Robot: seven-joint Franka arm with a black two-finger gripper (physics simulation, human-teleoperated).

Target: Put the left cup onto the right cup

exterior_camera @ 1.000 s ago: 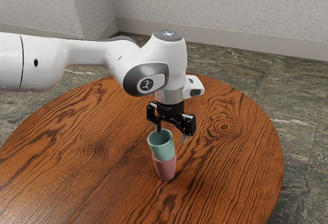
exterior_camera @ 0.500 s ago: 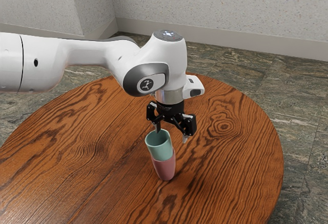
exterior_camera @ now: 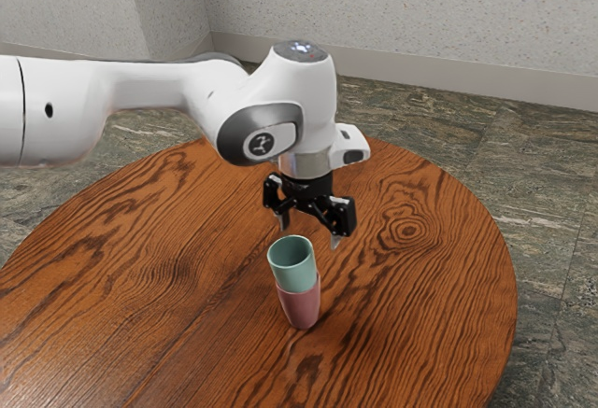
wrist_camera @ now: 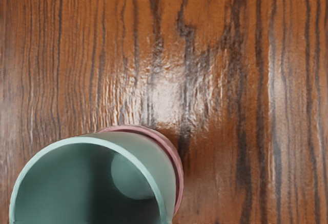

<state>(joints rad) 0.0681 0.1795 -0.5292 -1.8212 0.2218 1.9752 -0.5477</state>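
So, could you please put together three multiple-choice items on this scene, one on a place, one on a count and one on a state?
1. Where is the green cup?
A. Lying on its side
B. Upright, nested in the pink cup
C. Held up in the air

2. How many cups are on the wooden table?
A. One
B. Three
C. Two

3. How do the jaws stand?
A. Open, above the green cup, holding nothing
B. Shut on the green cup's rim
C. Shut on the pink cup

Answers:
1 B: the green cup rises out of the pink one, whose rim shows around it in the wrist view.
2 C: one green and one pink, stacked.
3 A: in the exterior view they hang spread above the rim, touching neither cup.
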